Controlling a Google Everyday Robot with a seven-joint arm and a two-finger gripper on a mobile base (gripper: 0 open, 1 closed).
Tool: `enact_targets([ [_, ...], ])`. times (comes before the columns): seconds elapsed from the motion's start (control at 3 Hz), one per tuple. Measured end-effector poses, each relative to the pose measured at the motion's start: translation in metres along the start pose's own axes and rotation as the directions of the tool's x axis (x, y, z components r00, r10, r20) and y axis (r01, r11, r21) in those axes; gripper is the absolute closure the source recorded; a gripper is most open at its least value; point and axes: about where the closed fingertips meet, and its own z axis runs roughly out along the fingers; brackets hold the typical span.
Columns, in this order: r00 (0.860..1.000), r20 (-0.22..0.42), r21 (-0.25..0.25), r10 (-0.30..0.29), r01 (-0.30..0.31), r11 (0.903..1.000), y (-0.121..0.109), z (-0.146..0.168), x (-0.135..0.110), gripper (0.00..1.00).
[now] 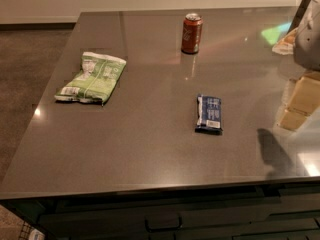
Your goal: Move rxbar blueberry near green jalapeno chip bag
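The rxbar blueberry (pixel 209 114), a small dark blue bar with white label patches, lies flat on the grey table (pixel 150 144), right of centre. The green jalapeno chip bag (pixel 92 77), crinkled light green and white, lies flat at the table's left side, well apart from the bar. My gripper (pixel 308 29) shows only partly at the upper right edge of the view, above the table's right side, far from the bar and holding nothing that I can see.
A red-brown soda can (pixel 191 32) stands upright at the back centre. A small light packet (pixel 285 43) lies at the far right under the arm. My gripper's tan fingers show at the right edge. The table's front edge runs along the bottom.
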Motion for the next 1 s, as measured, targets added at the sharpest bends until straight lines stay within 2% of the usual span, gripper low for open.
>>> enact_targets([
  [0.33, 1.000, 0.000, 0.000, 0.000, 0.000, 1.0000, 0.000, 0.000, 0.000, 0.00],
  [0.67, 0.998, -0.003, -0.001, 0.055, -0.055, 0.9985, -0.011, 0.007, -0.011, 0.00],
  [1.0, 0.984, -0.021, 0.007, 0.176, -0.176, 0.9843, -0.033, 0.026, -0.026, 0.00],
])
